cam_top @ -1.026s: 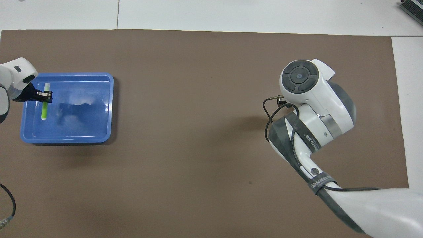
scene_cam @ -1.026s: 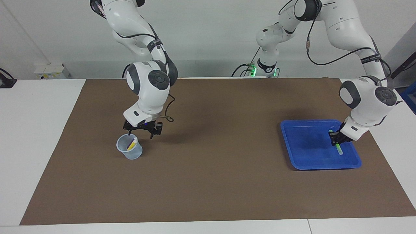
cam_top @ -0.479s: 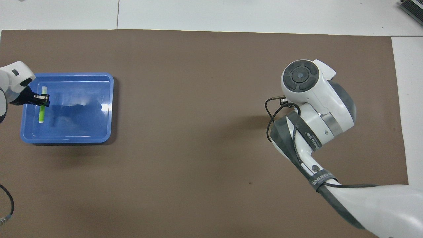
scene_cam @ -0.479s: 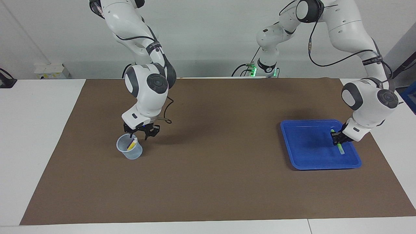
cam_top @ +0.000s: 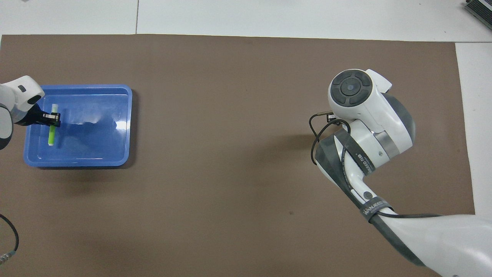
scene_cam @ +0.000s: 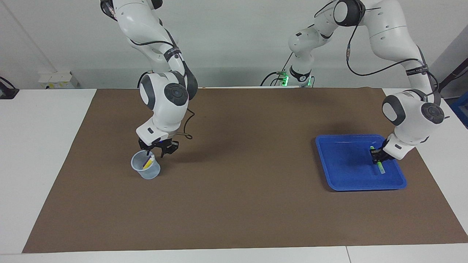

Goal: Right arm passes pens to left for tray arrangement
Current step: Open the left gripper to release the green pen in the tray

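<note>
Overhead view: right arm's wrist housing covers the right gripper (scene_cam: 156, 150) and the cup (scene_cam: 146, 170) entirely; neither shows there. Left arm cut off by the picture's edge; only its last link and the left gripper (cam_top: 54, 119) appear.

Facing view: pens in the cup are too small to separate; yellow and purple barrels (scene_cam: 148, 162) overlap. Whether the right gripper's fingertips touch a pen cannot be told. Green pen (scene_cam: 381, 168): middle hidden by the left gripper's fingers.
</note>
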Robot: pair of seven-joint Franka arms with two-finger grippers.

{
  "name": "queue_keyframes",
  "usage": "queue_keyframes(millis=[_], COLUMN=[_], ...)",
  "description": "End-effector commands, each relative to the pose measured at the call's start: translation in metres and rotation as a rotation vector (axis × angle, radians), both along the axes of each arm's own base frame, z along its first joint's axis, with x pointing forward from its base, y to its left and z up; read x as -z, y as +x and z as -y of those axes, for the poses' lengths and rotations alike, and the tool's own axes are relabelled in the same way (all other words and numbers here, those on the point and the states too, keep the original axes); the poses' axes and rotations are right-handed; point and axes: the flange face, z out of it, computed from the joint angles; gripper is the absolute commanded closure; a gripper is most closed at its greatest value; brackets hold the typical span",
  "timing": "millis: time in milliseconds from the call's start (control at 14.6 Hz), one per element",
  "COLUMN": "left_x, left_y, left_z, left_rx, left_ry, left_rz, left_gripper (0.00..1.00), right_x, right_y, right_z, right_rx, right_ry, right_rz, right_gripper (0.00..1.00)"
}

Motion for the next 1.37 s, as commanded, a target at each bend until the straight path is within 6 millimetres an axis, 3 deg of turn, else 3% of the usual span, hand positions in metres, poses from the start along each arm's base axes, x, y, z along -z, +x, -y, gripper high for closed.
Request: queue_keyframes(millis=[0, 137, 547, 616, 684, 821, 958, 1300], left_x=[0.0006, 0.0015, 0.0006, 0.0013, 0.0006, 0.0005, 0.0011, -0.0007], left_y=[-0.0046, -0.0056, -0.0036, -0.004, -0.0036, -0.0034, -0.0038, -0.0028], left_z=[-0.004, -0.0036, -0.0047, -0.0046, -0.0047, -0.0047, -0.0046, -0.005], left_rx=[0.014, 0.014, 0.008, 0.008, 0.008, 0.008, 0.008, 0.007], left_ry=[0.013, 0.013, 0.015, 0.014, 0.015, 0.015, 0.015, 0.014], left_rz=[0.012, 0.01, 0.031, 0.029, 0.031, 0.032, 0.031, 0.034], left_gripper=[1.0, 1.0, 0.95, 0.89, 0.7, 0.67, 0.65, 0.64], right_x=[0.0085, 0.0085, 0.0085, 0.0085, 0.0085, 0.0085, 0.0085, 0.0065], right_y=[-0.0011, -0.0011, -0.0011, -0.0013, -0.0013, -0.0016, -0.0018, -0.0005], right_z=[0.0038, 0.0038, 0.0038, 0.0029, 0.0029, 0.002, 0.001, 0.0019], right_rx=[-0.011, -0.011, -0.011, -0.013, -0.013, -0.013, -0.015, -0.014], right_ry=[-0.012, -0.012, -0.012, -0.012, -0.012, -0.01, -0.01, -0.011], right_rz=[0.01, 0.01, 0.01, 0.01, 0.01, 0.01, 0.01, 0.015], right_gripper=[0.67, 0.73, 0.78, 0.78, 0.77, 0.75, 0.63, 0.63])
